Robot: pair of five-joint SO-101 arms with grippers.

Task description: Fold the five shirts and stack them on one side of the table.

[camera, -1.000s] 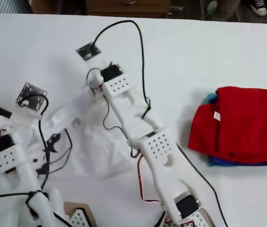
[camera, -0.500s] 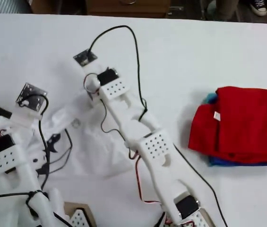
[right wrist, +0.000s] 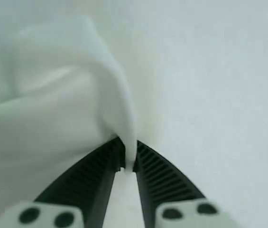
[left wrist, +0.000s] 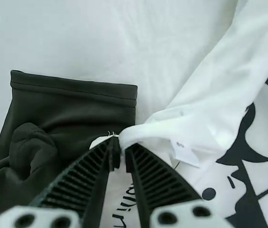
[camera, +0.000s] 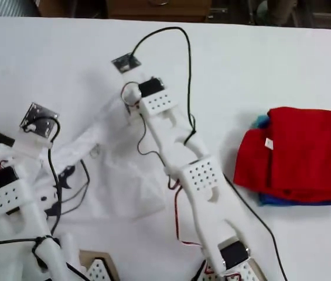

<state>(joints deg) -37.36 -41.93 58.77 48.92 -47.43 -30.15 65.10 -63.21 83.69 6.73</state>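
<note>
A white table covers nearly the whole high view, its surface plain and matte. Beyond its far edge stands a brown wooden cabinet on a dark floor.

A white shirt with a black print lies rumpled on the near left part of the table, between the two arms. The left gripper is clenched on a bunched edge of this shirt, close to a small sewn-in label; the ribbed jaws meet on the cloth. The right gripper is pinched tight on another fold of the same shirt, farther out towards the middle of the table, and the cloth rises from the jaws in a soft ridge. In the high view the shirt stretches in a band from the left arm's wrist to the right arm's wrist.

A dark shirt lies crumpled just beside the left gripper at the table's left edge, one hemmed end flat on the surface and touching the white shirt.

Well apart, on the right side of the table, a folded red shirt sits on top of a stack, with a folded blue shirt showing under it.
</note>
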